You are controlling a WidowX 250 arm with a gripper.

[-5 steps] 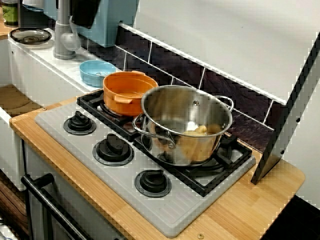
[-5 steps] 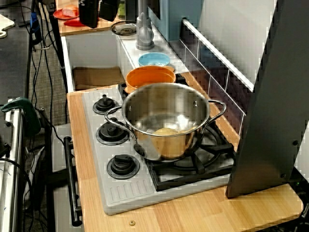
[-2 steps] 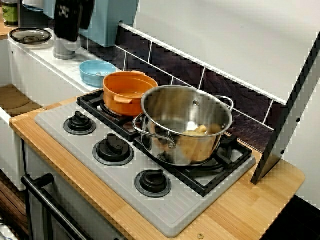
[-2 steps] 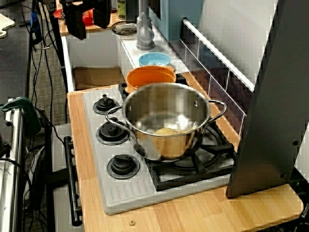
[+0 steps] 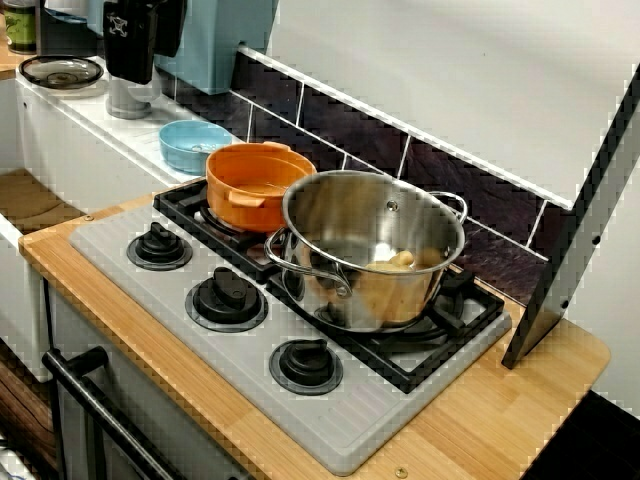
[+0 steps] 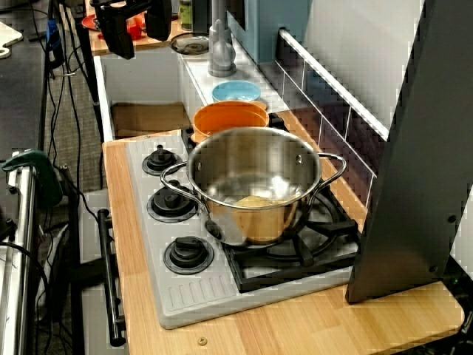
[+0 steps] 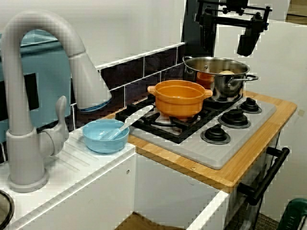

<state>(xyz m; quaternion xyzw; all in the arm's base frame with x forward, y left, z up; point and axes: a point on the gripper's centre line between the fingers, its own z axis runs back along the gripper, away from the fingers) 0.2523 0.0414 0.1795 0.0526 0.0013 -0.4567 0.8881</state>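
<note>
Pincer [image 6: 143,41] hangs with jaws spread and empty, well away, I judge, from the faucet [image 5: 128,92]. Lower, toward the stove [image 5: 250,365], sits the blue bowl [image 5: 192,143]. Beyond it, the orange pot [image 5: 258,183] and steel pot [image 5: 375,245] rest on the grates.

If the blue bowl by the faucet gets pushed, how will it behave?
Shallow and thin-walled, the blue bowl is probably light and stiff. At the edge of the white ledge, a push might slide it off. The loose spoon inside would likely shift.
</note>
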